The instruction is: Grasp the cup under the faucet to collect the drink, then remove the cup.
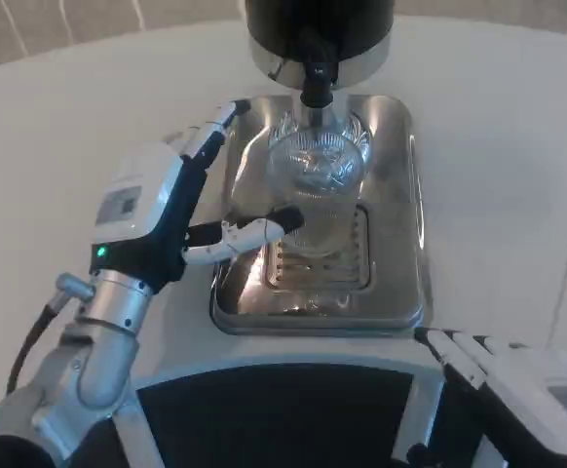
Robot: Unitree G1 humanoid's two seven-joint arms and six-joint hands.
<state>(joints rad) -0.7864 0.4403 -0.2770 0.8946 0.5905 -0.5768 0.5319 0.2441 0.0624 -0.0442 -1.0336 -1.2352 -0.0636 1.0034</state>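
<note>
A clear glass cup (315, 185) stands upright on the steel drip tray (400, 195), directly below the black faucet (316, 83) of the dispenser. My left hand (162, 210) sits at the cup's left side with its fingers spread. Its thumb (249, 232) hovers in front of the cup, and the tip is not touching the glass. The upper fingers (215, 132) stretch along the tray's left edge, apart from the cup. My right hand (517, 375) lies low at the bottom right, fingers straight, pointing left and holding nothing.
The dispenser's dark body (318, 29) rises at the tray's far end. A slotted grate (318, 263) lies in the tray's near half. White table (498, 127) spreads on both sides. A dark part of my body (274, 419) covers the bottom middle.
</note>
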